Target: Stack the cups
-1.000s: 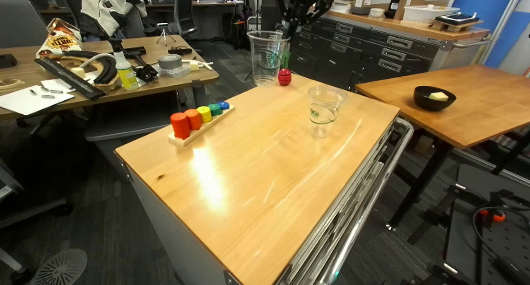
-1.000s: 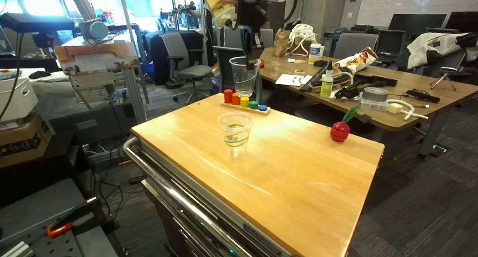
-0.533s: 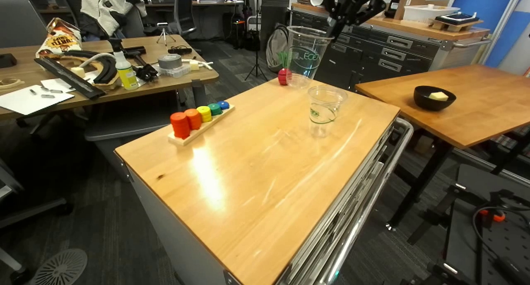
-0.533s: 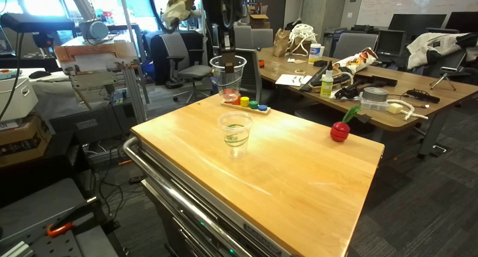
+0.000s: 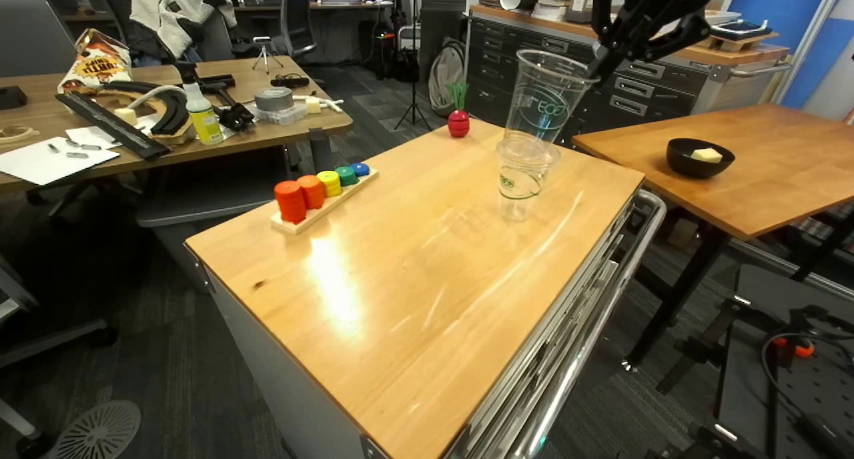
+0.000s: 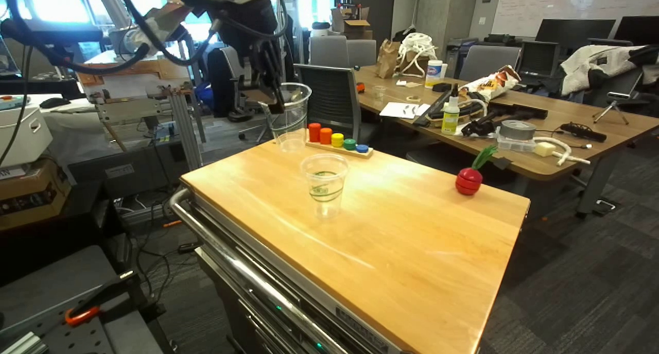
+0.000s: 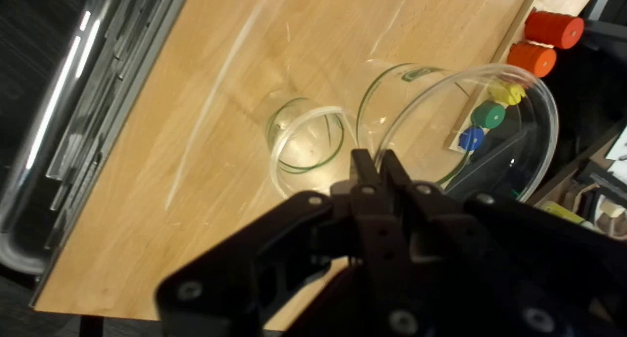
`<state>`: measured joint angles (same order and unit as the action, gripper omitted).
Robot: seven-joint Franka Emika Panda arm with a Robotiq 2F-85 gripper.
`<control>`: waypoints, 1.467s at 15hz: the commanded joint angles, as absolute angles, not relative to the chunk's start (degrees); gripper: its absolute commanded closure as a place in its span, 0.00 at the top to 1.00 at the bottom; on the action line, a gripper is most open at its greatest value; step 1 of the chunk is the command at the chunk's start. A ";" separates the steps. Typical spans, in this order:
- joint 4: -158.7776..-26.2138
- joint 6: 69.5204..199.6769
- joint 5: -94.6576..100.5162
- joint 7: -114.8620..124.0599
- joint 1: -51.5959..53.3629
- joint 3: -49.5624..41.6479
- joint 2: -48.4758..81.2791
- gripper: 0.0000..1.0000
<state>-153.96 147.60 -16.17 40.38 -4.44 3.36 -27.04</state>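
A clear see-through cup with green print (image 5: 519, 189) stands upright on the wooden cart top; it also shows in an exterior view (image 6: 325, 189) and in the wrist view (image 7: 303, 146). My gripper (image 5: 596, 69) is shut on the rim of another clear cup (image 5: 542, 109). The fingertips in the wrist view (image 7: 374, 156) pinch its wall. The held cup (image 6: 289, 125) is mouth-up, somewhat tilted, and off the surface. In an exterior view its base overlaps the standing cup's mouth; in another exterior view it is apart, to the left and behind. The gripper (image 6: 278, 106) is above the cart's edge.
A wooden rack with coloured discs (image 5: 323, 199) lies on the cart top (image 5: 413, 279). A red radish-like object with green leaves (image 5: 458, 123) stands at a corner. A metal handle bar (image 6: 257, 277) runs along one edge. A black bowl (image 5: 699, 159) is on another table.
My gripper has carried the held cup from over the cart's far side toward the standing cup, rightward in an exterior view. The held cup has tilted more. The standing cup has not moved.
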 commanded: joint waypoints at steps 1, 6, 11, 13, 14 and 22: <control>-158.32 151.06 -16.01 45.79 -6.24 5.97 -30.84 0.02; -153.40 152.98 -10.34 50.93 -13.19 6.42 -28.31 0.02; -147.78 149.11 -6.70 50.61 -14.49 4.94 -24.15 0.02; -145.72 147.16 -7.14 49.44 -12.97 4.44 -22.22 0.02; -144.70 145.95 -7.20 49.25 -12.53 4.25 -21.28 0.02; -137.89 135.61 -8.77 46.05 -9.61 1.32 -13.95 0.02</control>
<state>-142.01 139.18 -7.98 48.40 -11.45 3.45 -17.06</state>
